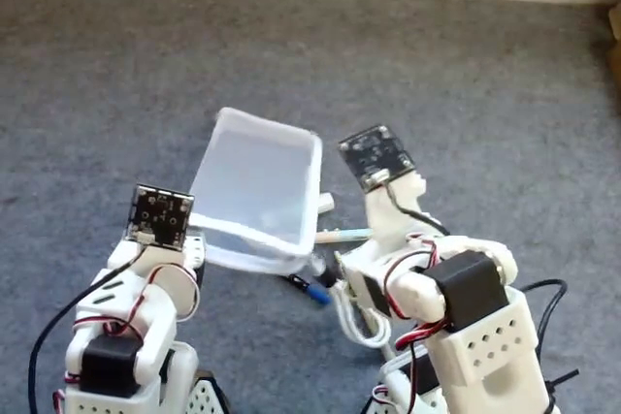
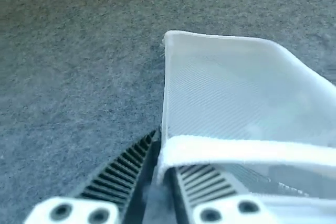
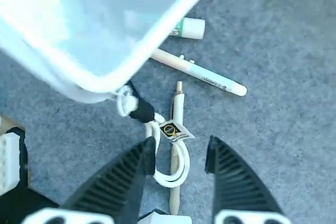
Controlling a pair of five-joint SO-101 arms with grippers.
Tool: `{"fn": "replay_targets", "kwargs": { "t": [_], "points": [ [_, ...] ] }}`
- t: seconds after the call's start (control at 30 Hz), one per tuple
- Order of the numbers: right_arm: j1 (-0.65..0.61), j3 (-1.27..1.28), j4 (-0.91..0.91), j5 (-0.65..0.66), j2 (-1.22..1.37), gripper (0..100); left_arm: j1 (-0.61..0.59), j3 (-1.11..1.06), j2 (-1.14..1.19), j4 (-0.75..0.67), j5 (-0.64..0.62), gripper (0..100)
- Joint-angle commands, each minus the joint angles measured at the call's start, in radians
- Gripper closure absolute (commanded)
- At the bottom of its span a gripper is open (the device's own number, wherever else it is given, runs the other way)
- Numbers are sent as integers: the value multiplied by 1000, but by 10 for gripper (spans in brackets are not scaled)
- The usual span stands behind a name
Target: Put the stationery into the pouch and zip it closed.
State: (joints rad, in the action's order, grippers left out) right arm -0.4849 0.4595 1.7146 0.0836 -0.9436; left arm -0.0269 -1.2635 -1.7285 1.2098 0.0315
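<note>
Obs. 1: the left claw (image 2: 160, 156) is clenched on the white edge band of the pouch (image 2: 236, 87). The mesh body stretches away from its fingertips, raised off the grey surface (image 2: 63, 77).

Obs. 2: the right claw (image 3: 181, 145) is released, jaws partly open, gripping nothing. It hangs above the surface.

Obs. 3: a cream pen (image 3: 178, 103) lies directly between the right claw's fingers, running lengthwise along the gap. A white cord loop (image 3: 169, 182) and a small tag (image 3: 176, 130) lie over it.

Obs. 4: just past the fingertips, a black zipper pull (image 3: 140, 111) sits at the pouch corner. Farther out, a second pen (image 3: 202, 75) with a teal band lies crosswise, one end under the pouch rim. Beyond it is a small tube (image 3: 188, 27) with a green label, partly hidden by the rim.

Obs. 5: both pens and the tube are outside the pouch.
</note>
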Motion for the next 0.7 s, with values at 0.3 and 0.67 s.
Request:
{"fn": "replay_targets", "kwargs": {
  "t": [0.3, 0.67],
  "points": [
    [105, -51, -22, -12, -16, 850, -39, 259, 188, 86, 2, 993],
    [105, 186, -295, -15, -18, 850, -104, 708, 607, 302, 6, 993]
  ]
}}
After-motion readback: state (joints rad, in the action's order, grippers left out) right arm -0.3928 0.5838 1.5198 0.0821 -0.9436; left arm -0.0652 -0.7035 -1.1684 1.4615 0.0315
